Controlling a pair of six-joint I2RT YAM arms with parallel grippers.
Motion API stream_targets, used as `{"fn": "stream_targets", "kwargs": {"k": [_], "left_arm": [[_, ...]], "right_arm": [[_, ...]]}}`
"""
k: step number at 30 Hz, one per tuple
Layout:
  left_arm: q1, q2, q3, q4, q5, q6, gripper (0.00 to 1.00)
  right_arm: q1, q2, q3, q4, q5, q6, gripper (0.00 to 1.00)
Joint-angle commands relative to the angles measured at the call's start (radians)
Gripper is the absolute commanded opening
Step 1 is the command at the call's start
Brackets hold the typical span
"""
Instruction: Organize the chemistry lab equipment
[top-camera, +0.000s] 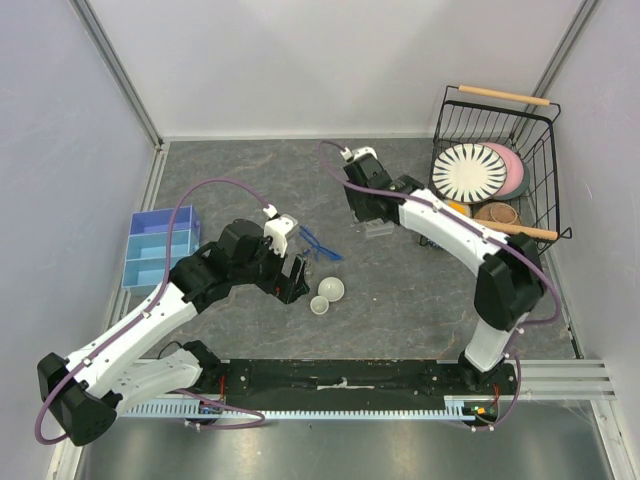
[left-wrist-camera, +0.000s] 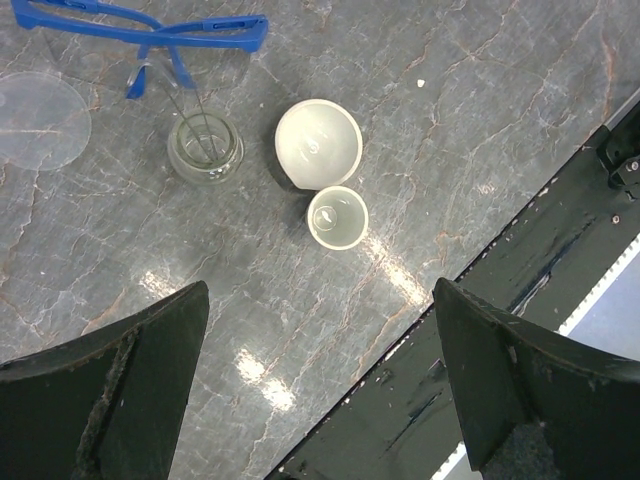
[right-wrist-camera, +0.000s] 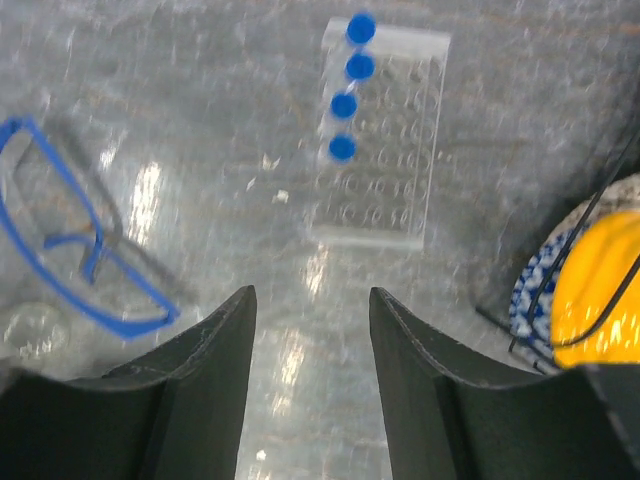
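Note:
The clear tube rack (right-wrist-camera: 385, 140) stands on the table with several blue-capped tubes (right-wrist-camera: 345, 105) in a row along its left side; it also shows in the top view (top-camera: 380, 231). My right gripper (right-wrist-camera: 311, 294) is open and empty just short of the rack (top-camera: 367, 212). The blue-framed safety glasses (top-camera: 320, 243) lie mid-table and show in both wrist views (left-wrist-camera: 150, 35) (right-wrist-camera: 70, 240). Two white round dishes, a larger one (left-wrist-camera: 318, 143) and a smaller one (left-wrist-camera: 337, 216), touch each other (top-camera: 326, 296). My left gripper (left-wrist-camera: 320, 288) is wide open and empty beside them (top-camera: 293, 278).
A small clear beaker (left-wrist-camera: 205, 150) and a clear round disc (left-wrist-camera: 35, 118) lie near the glasses. A blue bin (top-camera: 160, 247) stands at the left. The black wire basket (top-camera: 545, 170) with plates and bowls stands at the right. The black base rail (left-wrist-camera: 520, 290) runs along the near edge.

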Motion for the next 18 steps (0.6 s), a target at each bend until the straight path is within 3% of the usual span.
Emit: {"fn": "stream_targets", "kwargs": {"k": [1,9,18], "left_arm": [[0.001,-0.024,0.002,0.020,-0.014,-0.005,1.00],[0.001,-0.052,-0.005,0.022,-0.010,-0.012,1.00],[0.001,-0.078,-0.011,0.026,-0.009,-0.018,1.00]], "right_arm": [[0.057,-0.109,-0.165,0.032,0.049,0.114,0.57],[0.091,-0.107,-0.355,0.152,0.090,0.253,0.59],[0.077,0.045,-0.323,0.271,0.161,0.330,0.62]]}}
